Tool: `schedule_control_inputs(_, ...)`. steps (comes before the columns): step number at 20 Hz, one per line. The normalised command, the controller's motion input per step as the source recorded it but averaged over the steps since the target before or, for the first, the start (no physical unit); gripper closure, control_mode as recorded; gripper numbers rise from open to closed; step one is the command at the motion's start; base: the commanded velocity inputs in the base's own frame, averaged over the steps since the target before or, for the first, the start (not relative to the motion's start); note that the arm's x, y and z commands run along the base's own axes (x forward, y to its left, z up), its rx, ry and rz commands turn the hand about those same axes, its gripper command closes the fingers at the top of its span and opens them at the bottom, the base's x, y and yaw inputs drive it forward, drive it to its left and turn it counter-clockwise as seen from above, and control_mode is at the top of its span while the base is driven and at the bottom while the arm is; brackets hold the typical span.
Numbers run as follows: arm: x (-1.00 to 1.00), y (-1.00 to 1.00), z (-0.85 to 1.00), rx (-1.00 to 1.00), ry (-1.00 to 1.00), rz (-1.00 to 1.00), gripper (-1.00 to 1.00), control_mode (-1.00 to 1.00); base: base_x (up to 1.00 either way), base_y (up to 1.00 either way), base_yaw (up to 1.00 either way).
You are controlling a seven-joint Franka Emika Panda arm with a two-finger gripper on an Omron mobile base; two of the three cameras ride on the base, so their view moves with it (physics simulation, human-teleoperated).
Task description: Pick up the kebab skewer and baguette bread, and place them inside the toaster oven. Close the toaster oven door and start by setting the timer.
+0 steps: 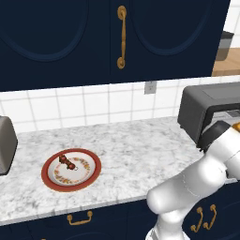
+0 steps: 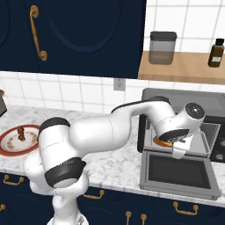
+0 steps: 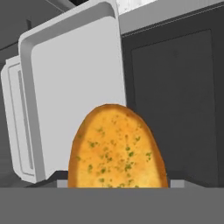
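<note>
The baguette bread (image 3: 117, 148), golden with green flecks, sits between my gripper's jaws and the fingertips show on either side of it in the hand view. My gripper (image 2: 165, 141) is shut on it at the mouth of the dark grey toaster oven (image 2: 154, 95), just above the rack. The toaster oven door (image 2: 178, 175) lies folded down flat. A light grey tray (image 3: 74, 87) stands behind the bread inside the oven. The kebab skewer (image 1: 67, 162) lies on a red-rimmed plate (image 1: 92, 177) at the left of the counter, also seen as the skewer (image 2: 20, 132) from the right base view.
A silver pop-up toaster (image 1: 5, 145) stands at the counter's far left. On a wooden shelf above the oven are a glass jar (image 2: 162, 47) and a brown bottle (image 2: 215, 52). Marble counter stretches between the plate and the oven (image 1: 201, 108).
</note>
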Motion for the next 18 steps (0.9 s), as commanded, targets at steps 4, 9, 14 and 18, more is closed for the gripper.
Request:
schedule_control_inputs(4,0.14,-0.02,-0.15,0.0,-0.02,-0.01,1.0,-1.0,0.0,0.0,0.0)
schedule_control_inputs(9,0.04,0.11,0.0,0.0,-0.05,0.0,1.0,-1.0,0.0,0.0,0.0)
schedule_control_inputs(14,0.11,0.35,0.0,0.0,-0.02,0.0,1.0,-1.0,0.0,0.0,0.0)
schedule_control_inputs(18,0.24,0.47,-0.02,0.0,0.0,0.0,1.0,-1.0,0.0,0.0,0.0)
